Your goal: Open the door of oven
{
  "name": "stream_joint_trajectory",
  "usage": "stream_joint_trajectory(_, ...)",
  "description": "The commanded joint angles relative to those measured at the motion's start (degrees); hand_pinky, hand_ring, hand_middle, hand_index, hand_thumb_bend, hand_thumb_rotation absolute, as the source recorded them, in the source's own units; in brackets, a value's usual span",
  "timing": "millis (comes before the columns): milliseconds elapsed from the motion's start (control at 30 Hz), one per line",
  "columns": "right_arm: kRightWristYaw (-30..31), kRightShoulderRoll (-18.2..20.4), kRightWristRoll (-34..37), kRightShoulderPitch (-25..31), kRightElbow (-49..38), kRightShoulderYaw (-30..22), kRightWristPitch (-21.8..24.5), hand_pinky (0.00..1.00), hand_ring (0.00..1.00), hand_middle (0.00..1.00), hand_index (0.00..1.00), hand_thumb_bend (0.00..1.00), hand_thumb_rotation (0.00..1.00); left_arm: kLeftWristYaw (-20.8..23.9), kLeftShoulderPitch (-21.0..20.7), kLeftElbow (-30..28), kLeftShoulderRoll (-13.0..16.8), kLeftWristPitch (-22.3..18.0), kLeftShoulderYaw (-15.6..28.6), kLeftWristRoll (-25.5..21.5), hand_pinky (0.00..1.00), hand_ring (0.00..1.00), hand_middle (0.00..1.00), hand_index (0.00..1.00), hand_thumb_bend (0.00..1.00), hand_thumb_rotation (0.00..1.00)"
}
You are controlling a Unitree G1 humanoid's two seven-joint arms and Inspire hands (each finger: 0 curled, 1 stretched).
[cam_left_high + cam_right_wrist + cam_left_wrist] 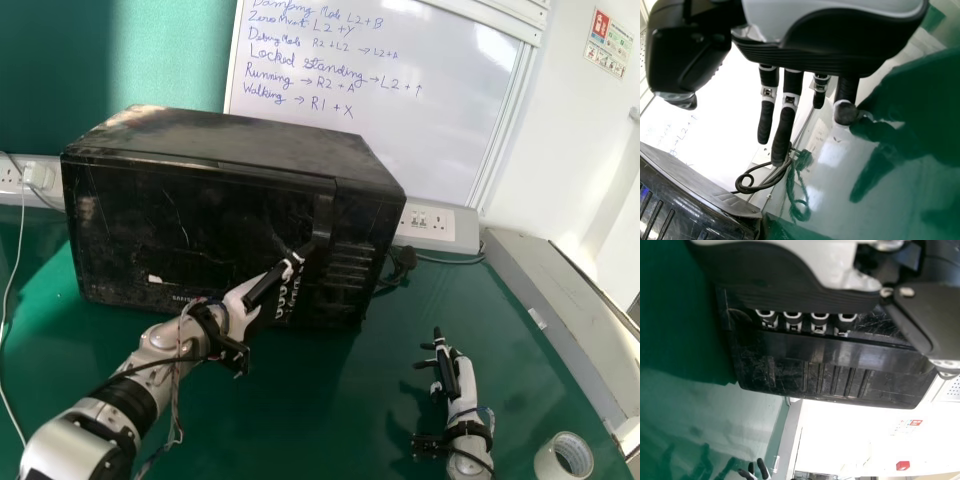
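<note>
So the black oven is sitting on the green table in front of the robot, door closed. Left hand is at the handle, fingers hooked in behind it, tips hidden, so I'd call this the grab stage. Next up imo is a steady pull back, swinging out to the robot's left, without dragging the whole oven along. Right hand is off to the right, fingers loosely spread, near some tape.
</note>
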Motion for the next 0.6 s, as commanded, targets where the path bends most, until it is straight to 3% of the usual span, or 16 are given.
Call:
stream_joint_trajectory(0,0.60,1.43,-0.60,0.85,1.66,0.52,1.78,0.18,0.23,0.39,0.62,0.78,0.77,-0.61,-1.66,0.72,-0.87,0.80,0.23,0.11,1.00,1.00,1.00,1.00,1.00,0.96)
stream_joint_trajectory(567,0.57,2.10,-0.14,0.38,1.69,0.14,2.62,0.19,0.23,0.38,0.62,0.77,0.75,-1.52,-3.20,1.51,-2.64,1.72,1.26,-0.42,1.00,1.00,1.00,1.00,1.00,0.95)
